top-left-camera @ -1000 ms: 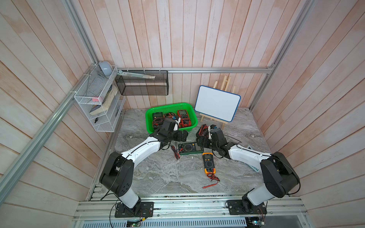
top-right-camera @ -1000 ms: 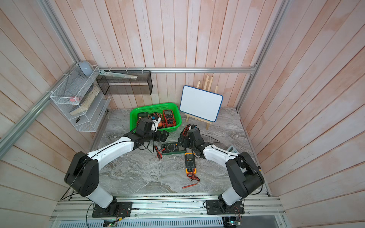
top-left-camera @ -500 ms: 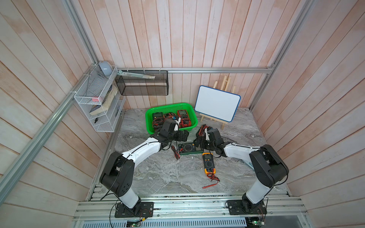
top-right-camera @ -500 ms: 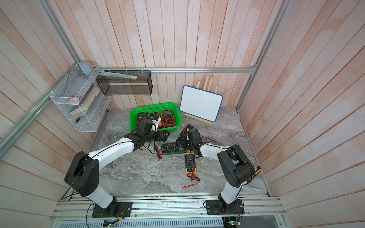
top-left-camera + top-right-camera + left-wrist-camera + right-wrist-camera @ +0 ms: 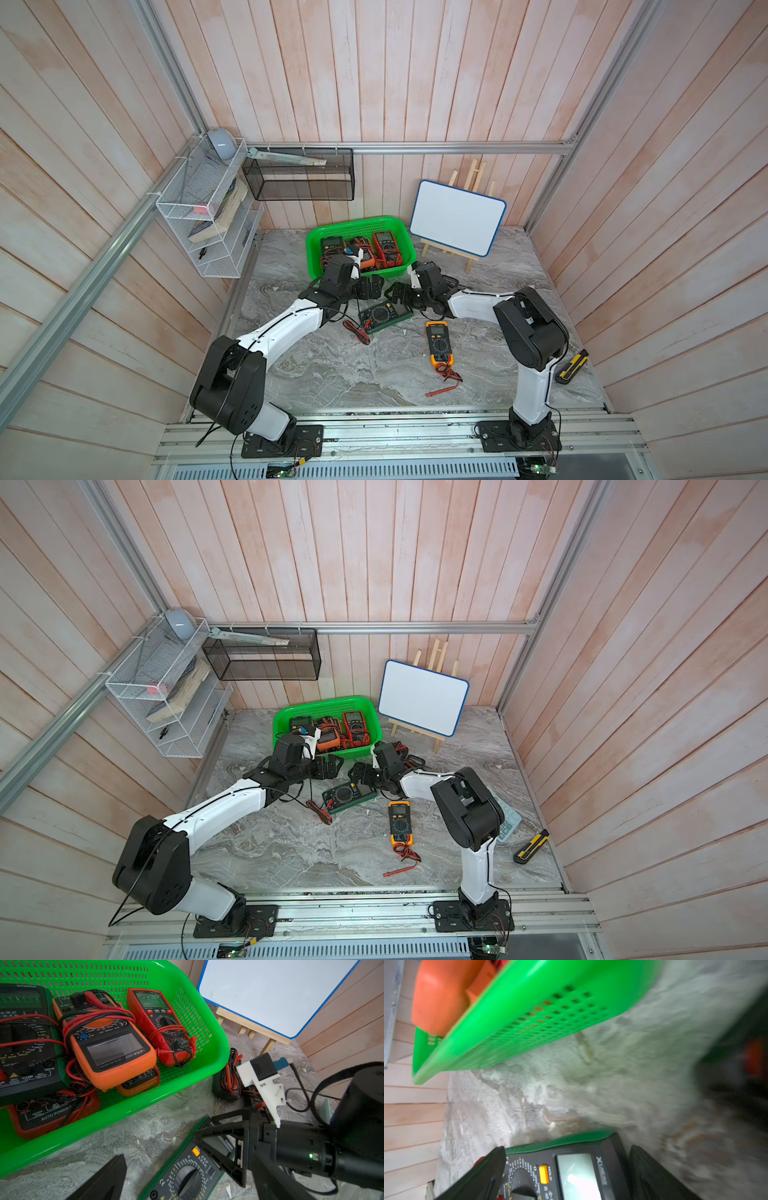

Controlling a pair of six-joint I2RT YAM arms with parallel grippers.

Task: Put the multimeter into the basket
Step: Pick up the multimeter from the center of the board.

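Basket (image 5: 357, 226) part-filled; green meter (image 5: 384, 317), yellow meter (image 5: 437, 343) lie on desk (image 5: 332, 374). Right gripper (image 5: 568, 1153) wide astride green meter; left gripper (image 5: 371, 286) wide, empty.

likely a lab: plank walls (image 5: 374, 83), aluminium rails (image 5: 415, 147), multimeters (image 5: 385, 318).

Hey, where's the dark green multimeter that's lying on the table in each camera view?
In a top view: dark green multimeter near centre, in front of the basket.
In a top view: dark green multimeter, same spot.
Left wrist: dark green multimeter just outside the basket.
Right wrist: dark green multimeter close up, display showing.
Shared landmark: the basket.
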